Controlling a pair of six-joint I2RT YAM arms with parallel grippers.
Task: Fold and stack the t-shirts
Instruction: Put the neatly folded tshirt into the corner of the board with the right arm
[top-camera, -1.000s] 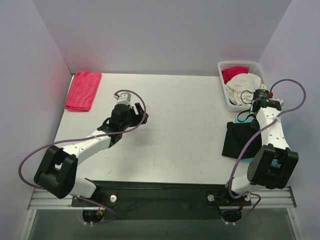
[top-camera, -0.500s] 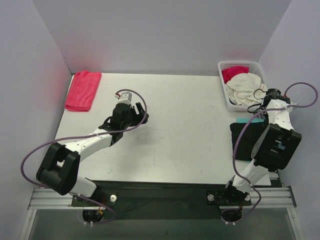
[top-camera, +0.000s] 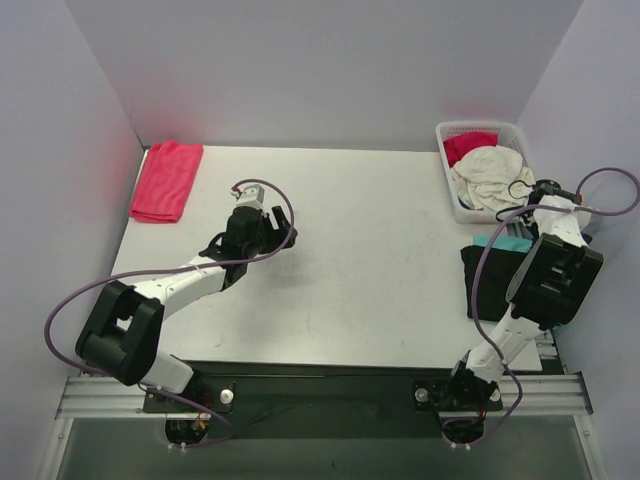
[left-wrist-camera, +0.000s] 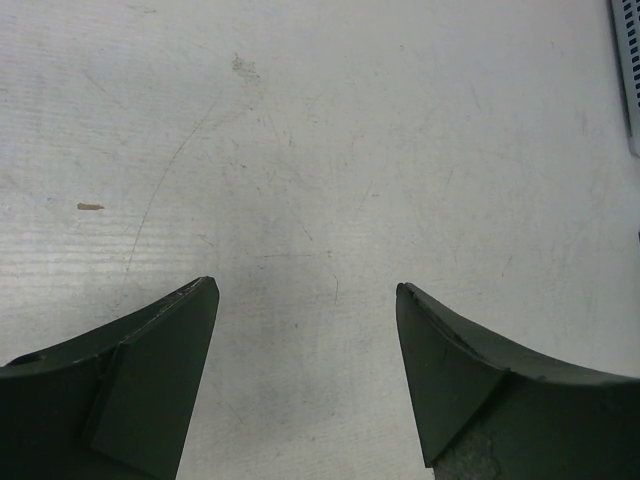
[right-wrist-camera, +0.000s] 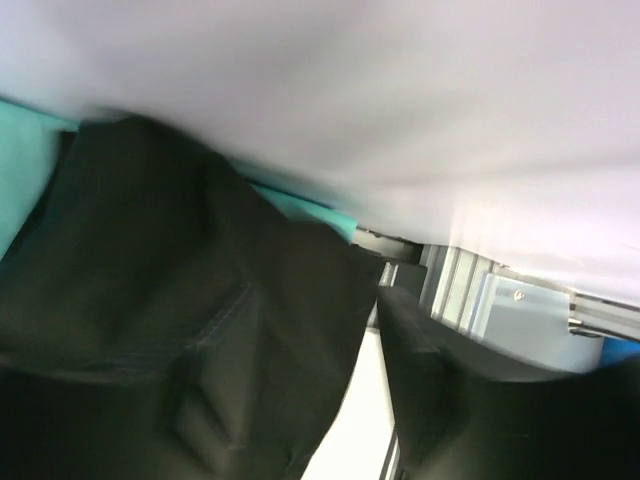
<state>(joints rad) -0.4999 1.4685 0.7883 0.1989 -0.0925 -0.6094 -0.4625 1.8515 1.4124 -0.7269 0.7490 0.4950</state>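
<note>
A black t-shirt (top-camera: 492, 282) lies at the table's right edge over a teal t-shirt (top-camera: 488, 243). Both show close up in the right wrist view, black cloth (right-wrist-camera: 180, 300) over a teal strip (right-wrist-camera: 300, 205). My right gripper (right-wrist-camera: 310, 310) is open: black cloth lies against its left finger, and a bright gap separates the cloth from the right finger (right-wrist-camera: 440, 390). In the top view the right arm (top-camera: 552, 225) hides those fingers. My left gripper (left-wrist-camera: 305, 285) (top-camera: 278, 232) is open over bare table. A folded red t-shirt (top-camera: 165, 180) lies far left.
A white lattice basket (top-camera: 446, 170) at the back right holds a cream t-shirt (top-camera: 488, 172) and a red one (top-camera: 468, 145). The right wall stands close beside the right arm. The metal rail (right-wrist-camera: 500, 290) of the table's near edge shows past the right fingers.
The right arm swung to the table's right edge and dragged the black t-shirt that way, uncovering a teal edge. Its jaws then opened. The left arm barely moved.
</note>
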